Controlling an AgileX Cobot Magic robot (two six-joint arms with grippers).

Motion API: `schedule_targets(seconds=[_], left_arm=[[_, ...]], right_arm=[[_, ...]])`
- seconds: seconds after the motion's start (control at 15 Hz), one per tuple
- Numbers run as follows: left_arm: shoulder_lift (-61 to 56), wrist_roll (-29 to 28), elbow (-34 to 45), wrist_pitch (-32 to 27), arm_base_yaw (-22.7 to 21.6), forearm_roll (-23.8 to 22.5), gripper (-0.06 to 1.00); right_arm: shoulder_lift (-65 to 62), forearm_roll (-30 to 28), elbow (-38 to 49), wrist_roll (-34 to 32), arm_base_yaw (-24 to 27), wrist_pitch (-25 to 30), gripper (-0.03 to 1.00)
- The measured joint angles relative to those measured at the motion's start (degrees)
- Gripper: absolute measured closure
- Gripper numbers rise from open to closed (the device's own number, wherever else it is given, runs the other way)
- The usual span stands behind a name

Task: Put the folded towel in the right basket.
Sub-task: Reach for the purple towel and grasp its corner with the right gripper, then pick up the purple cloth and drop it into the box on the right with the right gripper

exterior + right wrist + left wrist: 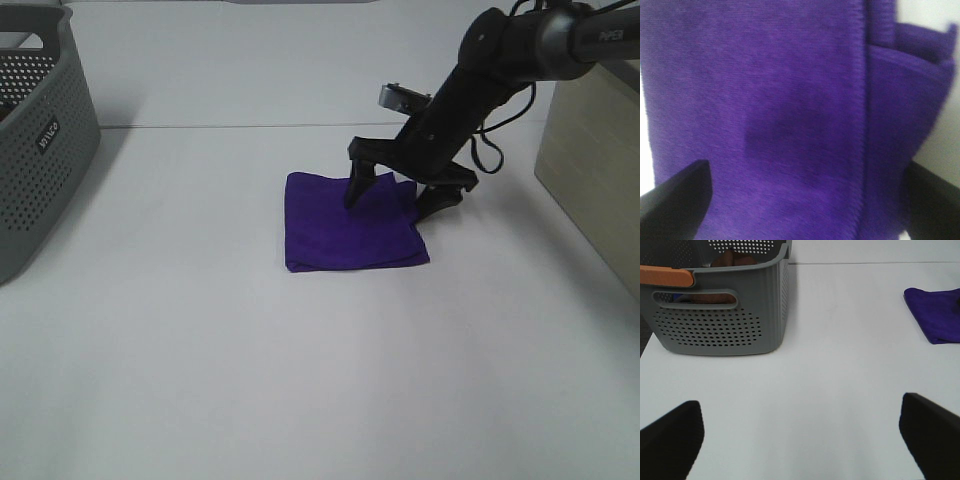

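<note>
Two claws, both spread wide; right claw (pixel 389 209) straddles far-right corner of towel (pixel 335 238), folded flat at desk (pixel 300 390) centre; left claw (pixel 800 440) hangs over desk near basket (pixel 720 325), far left.

Lab: white table (pixel 250 390), robot arm (pixel 468 92)

You see a purple towel (pixel 350 225) of soft cloth, its nap fuzzy and matt, with a stitched hem. The grey basket (pixel 40 150) looks like matt plastic pierced with small holes. The white table (pixel 300 380) is smooth and dull. The right gripper (pixel 390 206) is matt black.
</note>
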State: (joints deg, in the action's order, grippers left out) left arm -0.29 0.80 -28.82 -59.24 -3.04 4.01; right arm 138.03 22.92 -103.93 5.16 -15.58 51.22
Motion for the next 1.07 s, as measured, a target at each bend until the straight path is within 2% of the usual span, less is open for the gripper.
schedule_targets(seconds=[0.13, 0.2, 0.27, 0.33, 0.4, 0.47, 0.67, 0.73, 0.87, 1.0, 1.07], left_arm=[[0.0, 0.0, 0.0, 0.0, 0.0, 0.0, -0.05], [0.0, 0.0, 0.0, 0.0, 0.0, 0.0, -0.05], [0.0, 0.0, 0.0, 0.0, 0.0, 0.0, -0.05], [0.0, 0.0, 0.0, 0.0, 0.0, 0.0, -0.05], [0.0, 0.0, 0.0, 0.0, 0.0, 0.0, -0.05], [0.0, 0.0, 0.0, 0.0, 0.0, 0.0, -0.05], [0.0, 0.0, 0.0, 0.0, 0.0, 0.0, -0.05], [0.0, 0.0, 0.0, 0.0, 0.0, 0.0, -0.05], [0.0, 0.0, 0.0, 0.0, 0.0, 0.0, -0.05], [0.0, 0.0, 0.0, 0.0, 0.0, 0.0, -0.05], [0.0, 0.0, 0.0, 0.0, 0.0, 0.0, -0.05]], right_arm=[[0.92, 0.97, -0.29, -0.23, -3.61, -3.5, 0.09], [1.55, 1.15, -0.29, -0.63, -5.39, -5.39, 0.16], [2.01, 1.43, -0.29, -1.26, -6.82, -7.39, 0.32], [2.46, 2.01, -0.29, -1.6, -7.96, -8.94, 0.52], [2.81, 2.52, -0.29, -1.66, -8.94, -10.14, 0.76], [2.98, 3.04, -0.29, -1.95, -9.57, -10.77, 0.93], [2.69, 3.09, -0.29, -1.95, -9.57, -10.54, 0.93], [2.01, 2.52, -0.29, -1.95, -9.57, -8.14, 0.93], [-0.23, -0.29, -1.09, -1.55, -9.57, 1.2, 0.93], [-5.39, -1.09, -5.84, 1.09, -9.63, 11.52, 0.93], [-8.59, -1.09, -9.17, 2.12, -9.68, 14.78, 0.93]])
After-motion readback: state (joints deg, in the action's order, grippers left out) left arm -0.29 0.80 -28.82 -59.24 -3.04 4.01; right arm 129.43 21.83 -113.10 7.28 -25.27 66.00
